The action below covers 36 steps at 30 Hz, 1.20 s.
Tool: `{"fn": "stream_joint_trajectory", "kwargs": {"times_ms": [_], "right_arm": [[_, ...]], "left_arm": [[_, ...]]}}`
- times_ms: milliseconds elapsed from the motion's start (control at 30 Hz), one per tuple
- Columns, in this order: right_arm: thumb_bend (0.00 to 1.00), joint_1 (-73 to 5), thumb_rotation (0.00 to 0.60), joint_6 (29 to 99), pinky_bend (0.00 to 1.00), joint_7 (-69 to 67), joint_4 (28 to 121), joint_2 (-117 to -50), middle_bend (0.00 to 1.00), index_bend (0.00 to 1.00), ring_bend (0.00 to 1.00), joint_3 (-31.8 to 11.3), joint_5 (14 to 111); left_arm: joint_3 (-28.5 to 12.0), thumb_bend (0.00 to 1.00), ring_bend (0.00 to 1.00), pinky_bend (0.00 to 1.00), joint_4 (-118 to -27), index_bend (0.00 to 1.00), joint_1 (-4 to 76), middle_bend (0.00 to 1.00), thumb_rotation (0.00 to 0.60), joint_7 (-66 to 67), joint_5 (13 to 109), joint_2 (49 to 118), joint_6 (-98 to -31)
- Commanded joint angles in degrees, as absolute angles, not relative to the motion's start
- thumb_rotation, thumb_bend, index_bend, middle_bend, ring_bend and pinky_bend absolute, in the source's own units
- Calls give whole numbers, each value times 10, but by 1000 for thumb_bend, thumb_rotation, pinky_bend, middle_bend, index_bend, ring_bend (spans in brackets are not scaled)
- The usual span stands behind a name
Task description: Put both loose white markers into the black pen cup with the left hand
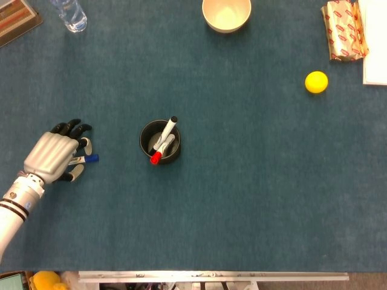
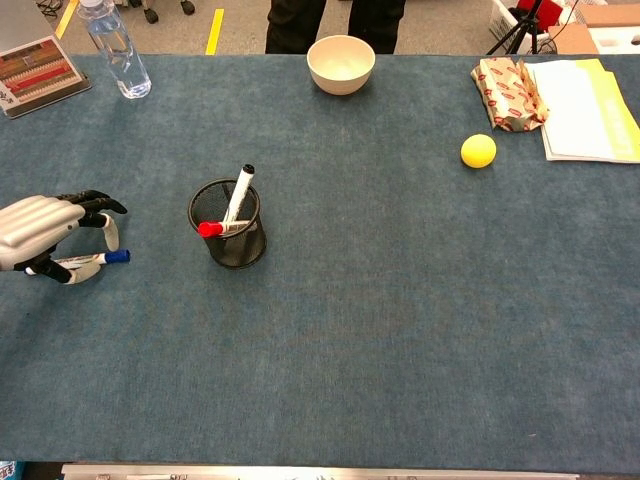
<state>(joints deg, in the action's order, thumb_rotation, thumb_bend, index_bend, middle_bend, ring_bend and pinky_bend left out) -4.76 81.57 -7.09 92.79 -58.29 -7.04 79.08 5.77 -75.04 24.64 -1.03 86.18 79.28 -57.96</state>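
A white marker with a blue cap (image 1: 85, 159) (image 2: 97, 259) lies flat on the blue table cloth at the left. My left hand (image 1: 51, 158) (image 2: 40, 229) is cupped over its rear half. The fingers sit on the far side and the thumb on the near side, with a gap between them, so the cap, part of the barrel and the rear tip show. The black mesh pen cup (image 1: 145, 136) (image 2: 236, 249) stands upright to the right of the hand. It holds a red-capped marker (image 1: 155, 158) and a black-capped marker (image 1: 172, 122). My right hand is out of both views.
At the far edge stand a cream bowl (image 1: 226, 13) (image 2: 341, 63) and a water bottle (image 1: 69, 15) (image 2: 116, 55), with a book at the far left corner. A yellow ball (image 1: 316, 81) (image 2: 478, 150), a wrapped packet (image 1: 343, 30) and papers lie far right.
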Motion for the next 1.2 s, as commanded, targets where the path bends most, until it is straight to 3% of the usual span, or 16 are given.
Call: {"fn": "stream_joint_trajectory", "kwargs": {"times_ms": [33, 667, 1200], "right_arm": [[129, -47, 600, 816, 317, -71, 928, -583, 303, 207, 158, -70, 790], [130, -42, 600, 821, 317, -72, 931, -578, 303, 207, 158, -71, 789], [130, -40, 600, 823, 317, -72, 933, -576, 303, 207, 158, -70, 790]], "left_arm": [[58, 322, 67, 163, -748, 425, 246, 151, 600, -11, 863, 795, -580], [55, 323, 71, 163, -732, 481, 247, 154, 600, -16, 869, 810, -579], [60, 322, 72, 163, -719, 460, 242, 154, 600, -21, 875, 812, -586]]}}
